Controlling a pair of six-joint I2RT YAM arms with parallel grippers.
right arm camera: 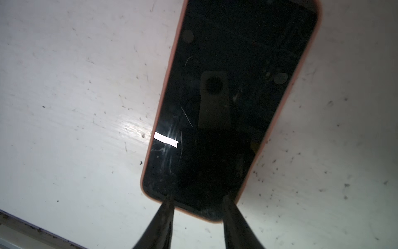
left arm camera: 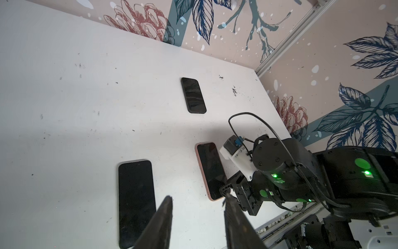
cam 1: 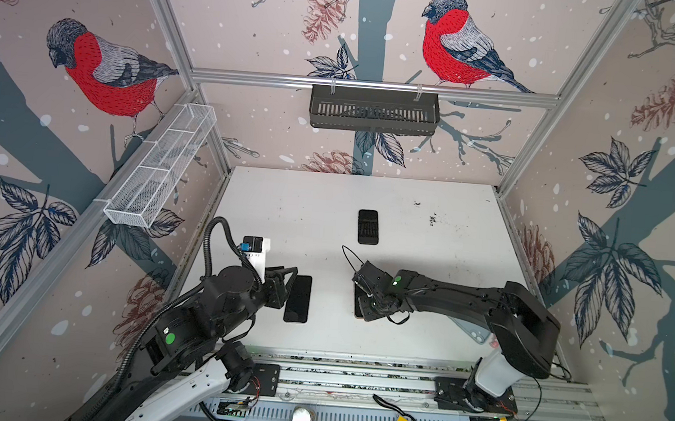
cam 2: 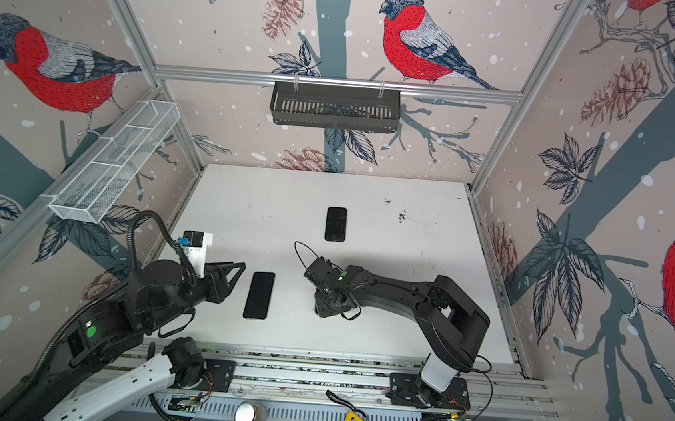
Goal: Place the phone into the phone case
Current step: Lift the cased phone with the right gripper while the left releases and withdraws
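The phone [right arm camera: 232, 97] lies flat on the table [left arm camera: 86, 107], seated in its salmon case [right arm camera: 213, 220]. Its long axis runs straight away from the right gripper [right arm camera: 197, 197], whose part-open jaws hang empty over its near end, perhaps touching. The left gripper [left arm camera: 198, 196], likewise apart and empty, stands farther off beside a bare phone [left arm camera: 135, 202].

**Both arms extended over the work area, jaws parted**

The left arm [cam 2: 154, 281] extends forward from its base with the elbow raised and the wrist near level. The left gripper [left arm camera: 198, 197] has its jaws apart, with nothing between them. The right arm [cam 1: 453, 294] arches over its base and stretches toward the middle, wrist pitched down. The right gripper [right arm camera: 197, 197] points downward with its jaws parted and its fingertips [right arm camera: 167, 207] held low.
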